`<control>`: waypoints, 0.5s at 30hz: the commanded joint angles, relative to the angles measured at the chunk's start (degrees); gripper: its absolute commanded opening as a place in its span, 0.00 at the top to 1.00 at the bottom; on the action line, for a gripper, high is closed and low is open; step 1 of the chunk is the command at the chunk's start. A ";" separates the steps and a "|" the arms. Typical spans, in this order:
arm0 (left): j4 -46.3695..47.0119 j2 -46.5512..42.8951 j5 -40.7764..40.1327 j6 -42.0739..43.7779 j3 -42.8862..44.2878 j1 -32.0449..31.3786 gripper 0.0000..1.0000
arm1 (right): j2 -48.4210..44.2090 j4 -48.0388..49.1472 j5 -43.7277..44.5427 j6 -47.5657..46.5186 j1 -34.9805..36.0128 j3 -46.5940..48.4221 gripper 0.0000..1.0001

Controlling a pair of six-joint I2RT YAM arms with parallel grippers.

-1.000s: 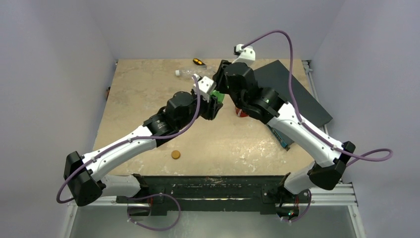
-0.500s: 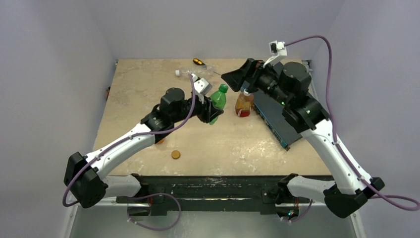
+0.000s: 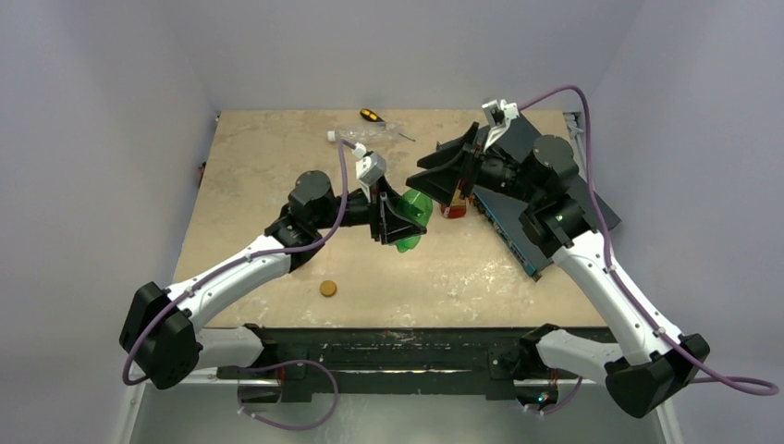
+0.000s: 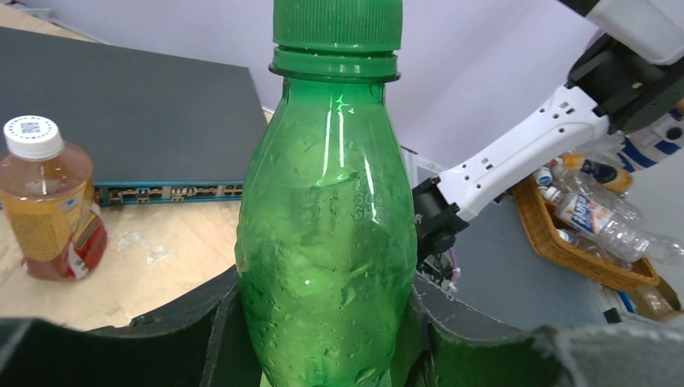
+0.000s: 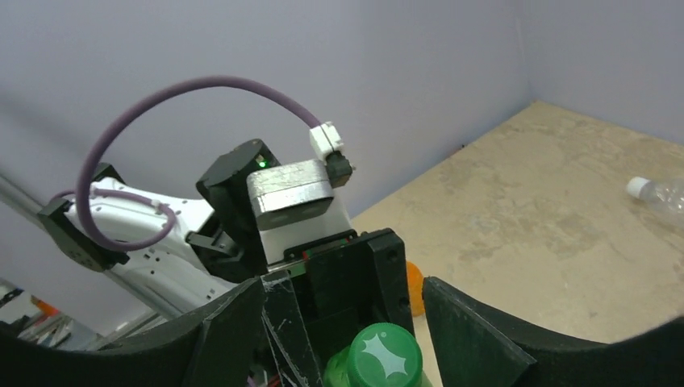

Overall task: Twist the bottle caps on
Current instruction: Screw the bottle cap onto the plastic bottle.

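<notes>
Lilac walls enclose a beige desk point(image 3: 268, 166), seen from above with two robot arms reaching in from its near edge. At near left a loose orange cap point(image 3: 327, 289) lies flat on the desk, well apart from everything else. Along the far edge a clear bottle point(image 3: 365, 136) lies on its side with a white cap point(image 3: 331, 136) at its left end; whether that cap is screwed tight cannot be told. Just behind it lies a black-and-orange screwdriver point(image 3: 371, 116).

Near the middle, the left gripper point(image 3: 398, 222) is pinching a green bottle point(image 4: 327, 226) around its lower body, with a finger on each side. The bottle is tilted in the overhead view and carries a green cap point(image 4: 337, 22) on its neck.

Right of it, the right gripper point(image 3: 430, 178) points toward that cap with its fingers spread wide. In its wrist view the cap sits low between the two fingers, and neither touches it.

Farther right, a white-topped amber bottle point(image 4: 48, 210) stands upright on the desk, just in front of a flat dark box point(image 4: 145, 113).
</notes>
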 commanded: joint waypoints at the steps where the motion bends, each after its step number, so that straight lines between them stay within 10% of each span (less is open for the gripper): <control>1: 11.29 -0.47 4.48 -6.59 -1.57 0.70 1.00 | -1.53 10.86 -6.99 2.90 -0.24 -1.33 0.28; 15: 17.80 0.52 6.36 -10.74 -2.95 0.83 1.00 | -1.97 10.44 -6.66 2.04 0.06 -2.35 0.31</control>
